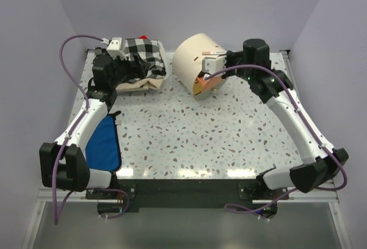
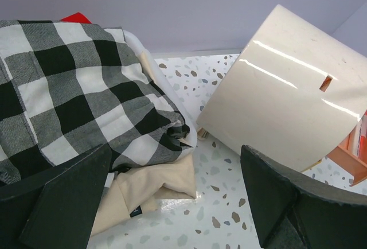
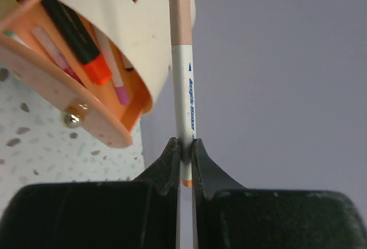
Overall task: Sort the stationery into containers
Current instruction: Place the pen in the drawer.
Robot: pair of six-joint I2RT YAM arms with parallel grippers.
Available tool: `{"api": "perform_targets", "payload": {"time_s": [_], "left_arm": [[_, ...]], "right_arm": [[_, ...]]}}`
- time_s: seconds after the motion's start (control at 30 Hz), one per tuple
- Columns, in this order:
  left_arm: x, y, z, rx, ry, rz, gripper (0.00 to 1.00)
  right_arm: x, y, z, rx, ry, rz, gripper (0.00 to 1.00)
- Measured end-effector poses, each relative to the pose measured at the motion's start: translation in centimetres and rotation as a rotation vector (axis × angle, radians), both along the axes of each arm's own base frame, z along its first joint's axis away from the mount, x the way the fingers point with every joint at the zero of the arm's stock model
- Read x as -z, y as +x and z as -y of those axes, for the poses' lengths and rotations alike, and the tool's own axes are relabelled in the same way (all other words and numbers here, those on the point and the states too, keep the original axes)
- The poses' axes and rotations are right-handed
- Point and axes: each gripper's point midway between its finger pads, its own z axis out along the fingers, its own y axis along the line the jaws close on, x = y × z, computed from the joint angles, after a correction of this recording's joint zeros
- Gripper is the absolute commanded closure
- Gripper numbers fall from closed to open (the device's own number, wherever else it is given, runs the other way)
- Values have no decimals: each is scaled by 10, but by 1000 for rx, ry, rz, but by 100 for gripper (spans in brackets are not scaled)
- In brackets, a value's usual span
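Nearest the top camera, the left arm (image 1: 86,128) and right arm (image 1: 298,123) rise from the near edge of the speckled table (image 1: 200,134), whose widest open stretch lies between them. A blue fabric piece (image 1: 106,143) lies along the left edge. At the back, close to the wall, the checked cloth (image 1: 146,54) fills the left corner and the cream cabinet (image 1: 186,59) lies tipped, its orange drawer (image 1: 202,84) facing forward. The left gripper (image 1: 127,68) is dark against the cloth and hard to read here; the right gripper (image 1: 215,62) reaches the cabinet's right side. In the left wrist view the left gripper (image 2: 175,163) has its jaws spread wide with nothing between them, over the cloth's edge and a beige fabric (image 2: 149,189), with bare table between cloth and cabinet; the frame cuts off the drawer. In the right wrist view the right gripper (image 3: 184,146) pinches a white pen (image 3: 184,59) upright beside the cabinet's rim, its orange lower end showing between the fingers. The drawer stands open, holding pens (image 3: 112,65) and an orange highlighter (image 3: 94,65).
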Motion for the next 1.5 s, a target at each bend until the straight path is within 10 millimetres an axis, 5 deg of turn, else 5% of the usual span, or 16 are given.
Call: {"api": "perform_targets", "payload": {"time_s": [0.23, 0.6, 0.87, 0.97, 1.07, 1.27, 1.5], "left_arm": [[3, -3, -1, -2, 0, 3, 0], [4, -9, -3, -9, -4, 10, 0], [10, -9, -7, -19, -4, -2, 0], [11, -8, -10, -28, -9, -7, 0], [11, -8, -12, -34, -14, -8, 0], [11, -8, -13, -37, -19, -10, 0], [16, -6, -11, -33, -33, -30, 0]], "right_arm": [[-8, 56, 21, -114, -237, 67, 100], [21, 53, 36, -287, -432, 27, 100], [65, 52, 36, -322, -462, -44, 99], [81, 55, 35, -326, -468, -50, 53], [91, 61, 34, -323, -470, -26, 40], [76, 72, 31, -300, -466, 67, 40], [18, 54, 46, -163, -349, 153, 40]]}}
